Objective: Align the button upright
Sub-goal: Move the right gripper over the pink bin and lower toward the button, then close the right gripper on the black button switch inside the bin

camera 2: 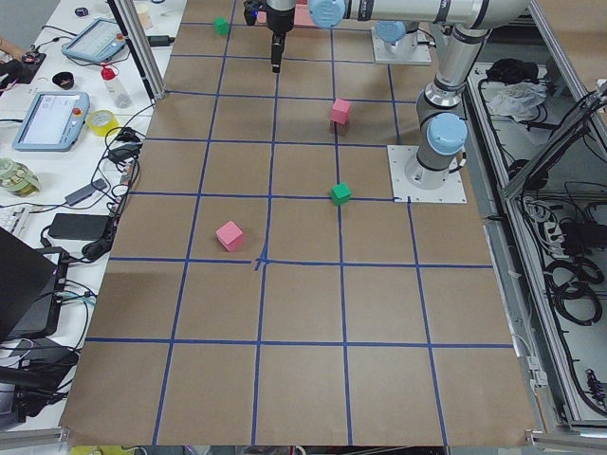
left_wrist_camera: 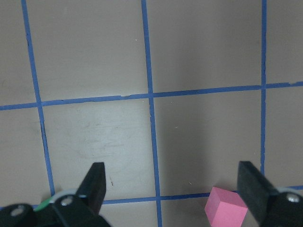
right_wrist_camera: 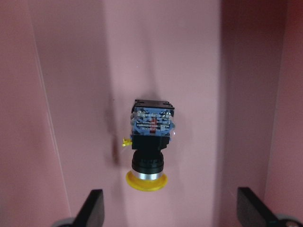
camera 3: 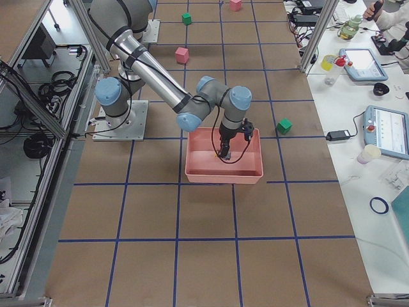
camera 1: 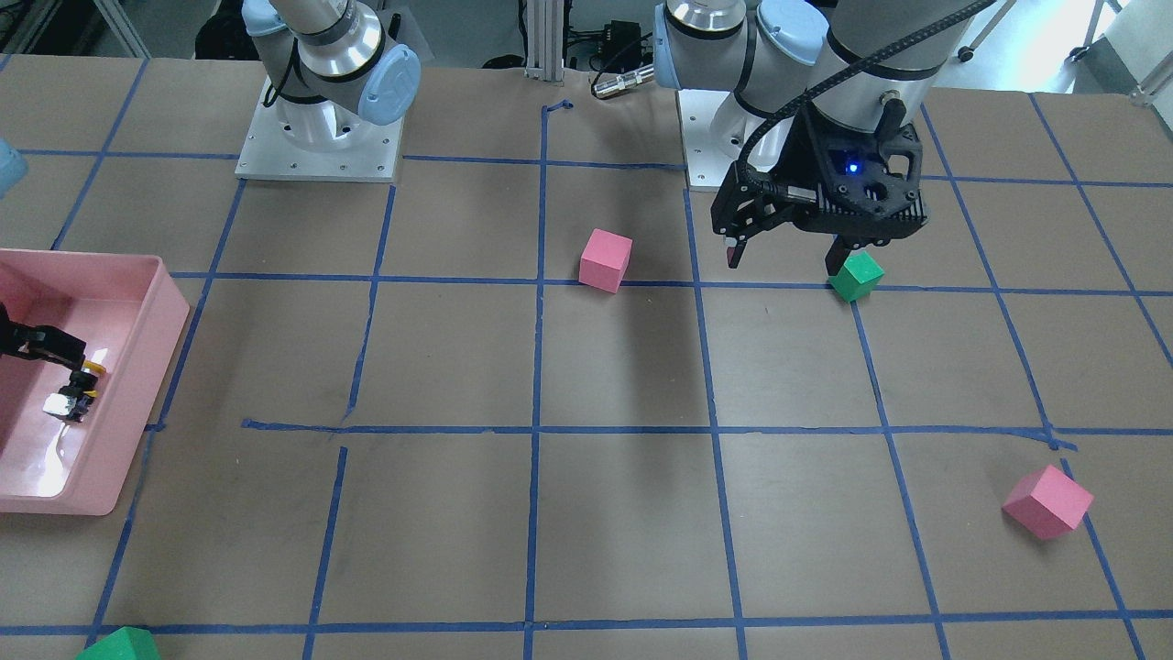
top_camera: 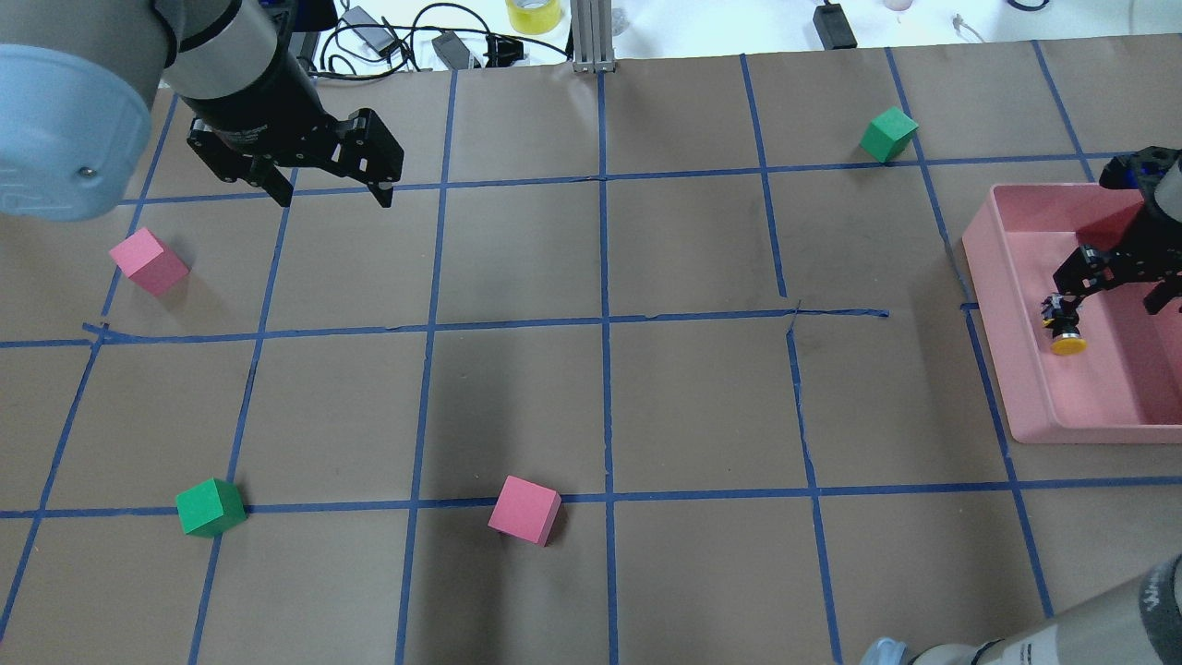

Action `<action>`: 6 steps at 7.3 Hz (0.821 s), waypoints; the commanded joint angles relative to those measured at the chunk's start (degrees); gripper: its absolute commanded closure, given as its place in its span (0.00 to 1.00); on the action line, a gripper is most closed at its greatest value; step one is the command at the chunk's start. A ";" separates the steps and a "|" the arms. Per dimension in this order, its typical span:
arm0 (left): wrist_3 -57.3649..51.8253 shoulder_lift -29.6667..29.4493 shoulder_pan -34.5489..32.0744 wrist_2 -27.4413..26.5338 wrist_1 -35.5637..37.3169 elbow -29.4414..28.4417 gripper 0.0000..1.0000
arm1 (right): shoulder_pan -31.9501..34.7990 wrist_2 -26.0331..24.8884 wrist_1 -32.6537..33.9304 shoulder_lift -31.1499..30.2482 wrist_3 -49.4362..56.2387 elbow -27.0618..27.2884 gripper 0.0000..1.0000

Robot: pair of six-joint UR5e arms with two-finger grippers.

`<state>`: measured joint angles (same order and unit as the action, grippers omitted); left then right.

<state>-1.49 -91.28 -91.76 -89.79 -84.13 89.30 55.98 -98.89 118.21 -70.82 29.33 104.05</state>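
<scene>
The right gripper point(right_wrist_camera: 170, 191), wide open and empty over the button point(right_wrist_camera: 150, 146) lying sideways in the pink tray point(right_wrist_camera: 71, 71), should straddle its black body squarely before closing.

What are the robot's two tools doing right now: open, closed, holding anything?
The left tool is open, holding nothing.
The right tool is open above the button, not gripping it.
</scene>
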 commanded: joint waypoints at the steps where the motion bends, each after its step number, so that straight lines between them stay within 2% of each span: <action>1: 0.00 0.05 0.00 -0.03 -0.07 0.00 0.00 | -1.04 0.10 0.09 1.73 3.88 0.01 0.00; 6: 0.00 -0.03 0.00 -0.03 0.02 0.00 0.00 | -1.14 0.45 -0.35 4.37 5.13 0.01 0.00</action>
<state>-1.49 -91.32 -91.76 -89.83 -84.15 89.27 54.85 -98.50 118.01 -67.09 34.45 104.06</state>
